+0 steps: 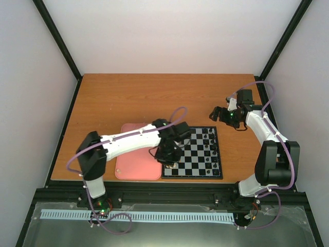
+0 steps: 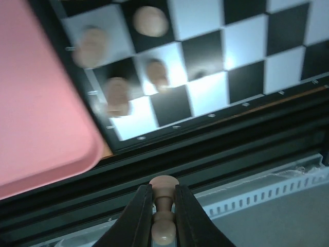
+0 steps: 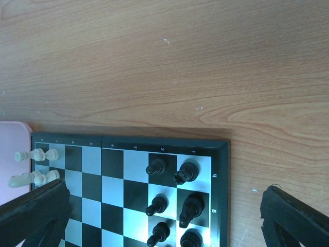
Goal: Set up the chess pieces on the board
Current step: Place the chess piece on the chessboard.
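Four blurred chess pieces [image 2: 150,20] on board [image 2: 247,46]; left gripper [image 2: 163,191] pinches pawn [image 2: 164,226]; right gripper [image 3: 164,203] wide.

light: bright, even | glare: board [image 2: 247,77] white squares | blur: left wrist chess pieces [image 2: 117,95] soft | right wrist: sharp

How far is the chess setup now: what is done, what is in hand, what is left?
Done: black pieces stand on the board's right side, and four cream pieces sit at its near-left corner. In hand: the left gripper holds a cream pawn. Left: placing it; how many more are missing cannot be seen.
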Robot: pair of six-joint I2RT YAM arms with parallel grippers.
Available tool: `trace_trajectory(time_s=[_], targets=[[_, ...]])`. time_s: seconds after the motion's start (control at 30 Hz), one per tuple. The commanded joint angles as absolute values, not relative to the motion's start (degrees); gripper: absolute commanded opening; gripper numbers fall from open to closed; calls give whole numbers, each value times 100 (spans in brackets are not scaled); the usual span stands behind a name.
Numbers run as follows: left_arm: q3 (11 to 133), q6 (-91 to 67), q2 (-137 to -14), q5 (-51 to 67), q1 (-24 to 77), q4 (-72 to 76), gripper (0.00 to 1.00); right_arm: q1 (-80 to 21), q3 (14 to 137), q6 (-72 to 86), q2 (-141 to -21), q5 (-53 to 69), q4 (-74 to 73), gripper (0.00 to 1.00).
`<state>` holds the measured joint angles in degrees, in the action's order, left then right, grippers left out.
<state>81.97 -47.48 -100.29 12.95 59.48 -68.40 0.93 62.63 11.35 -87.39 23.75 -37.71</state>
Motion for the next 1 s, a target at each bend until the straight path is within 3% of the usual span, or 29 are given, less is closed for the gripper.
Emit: trace_trajectory(time_s=[0.0, 0.17, 0.57, 0.97], targets=[[8963, -4400, -10590, 1173, 6530, -7321, 1, 88, 6427, 1012, -8683, 2283, -3814, 100], [9357, -4289, -11133, 973, 6895, -7378, 1, 88, 6373, 1015, -8671, 2322, -3784, 100], [9030, -4555, -11286, 45, 6919, -6935, 1, 88, 6387, 1022, -8658, 2453, -3770, 100], [8700, -4586, -11406, 161, 6895, -6499, 2, 87, 6398, 1012, -8653, 2510, -3772, 100]])
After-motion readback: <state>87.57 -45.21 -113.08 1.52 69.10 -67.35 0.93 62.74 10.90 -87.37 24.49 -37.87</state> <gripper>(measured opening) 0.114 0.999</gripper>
